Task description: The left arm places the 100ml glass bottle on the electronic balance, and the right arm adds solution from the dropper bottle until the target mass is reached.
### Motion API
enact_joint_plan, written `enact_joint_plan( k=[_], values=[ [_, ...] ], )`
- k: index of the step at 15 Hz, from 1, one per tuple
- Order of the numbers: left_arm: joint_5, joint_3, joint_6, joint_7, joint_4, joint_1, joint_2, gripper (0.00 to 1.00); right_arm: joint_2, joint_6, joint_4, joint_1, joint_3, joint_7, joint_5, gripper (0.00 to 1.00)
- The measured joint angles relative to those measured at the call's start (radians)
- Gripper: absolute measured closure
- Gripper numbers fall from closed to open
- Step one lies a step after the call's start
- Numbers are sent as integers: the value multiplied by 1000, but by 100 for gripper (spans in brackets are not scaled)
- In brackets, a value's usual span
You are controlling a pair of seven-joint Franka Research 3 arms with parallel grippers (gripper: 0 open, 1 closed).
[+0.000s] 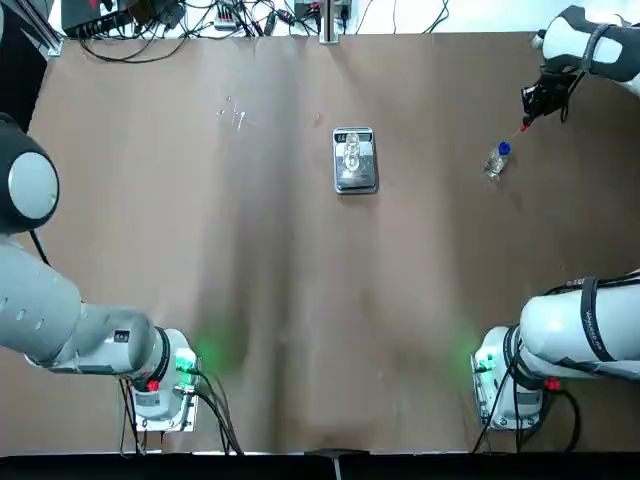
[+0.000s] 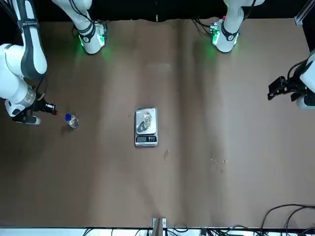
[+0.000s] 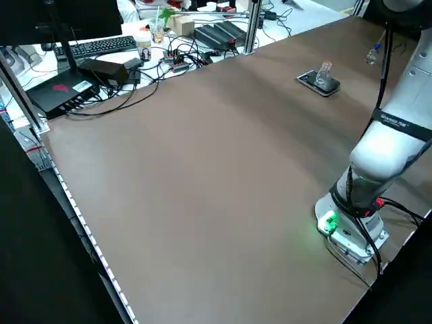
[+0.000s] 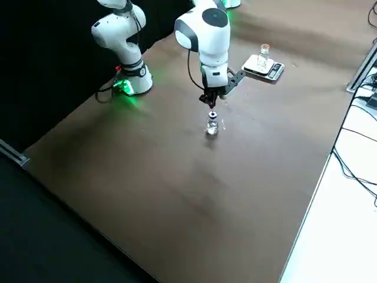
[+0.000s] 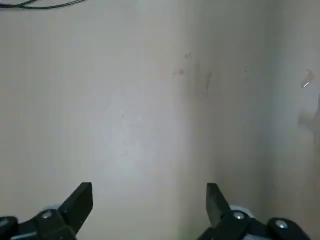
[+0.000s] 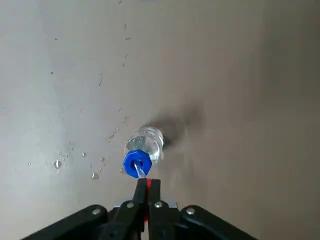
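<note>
Right pincer [image 6: 148, 182] pinched on the dropper's red top, bottle [image 6: 145, 145] below, open table [image 1: 430, 260] toward the balance [image 1: 355, 160].

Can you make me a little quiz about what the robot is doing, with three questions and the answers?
1. True or false: the small clear glass bottle stands on the flat silver-and-black electronic balance.

2. Pick one: what colour is the cap of the clear dropper bottle?
A) green
B) blue
C) yellow

3. Fill in the gap: the black two-finger right gripper is at the dropper bottle, and the black two-finger left gripper, off at its own side of the table, has its fingers ____ (open or shut).

Key: 1 true; 2 B; 3 open.
</note>
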Motion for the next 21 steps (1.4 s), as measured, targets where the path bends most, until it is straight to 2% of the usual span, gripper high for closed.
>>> enact_joint_plan(
  k=[21],
  values=[
    [0, 0, 0, 0, -1, -1, 0, 0, 6, -37, 25, 7, 5, 3, -3, 96]
  ],
)
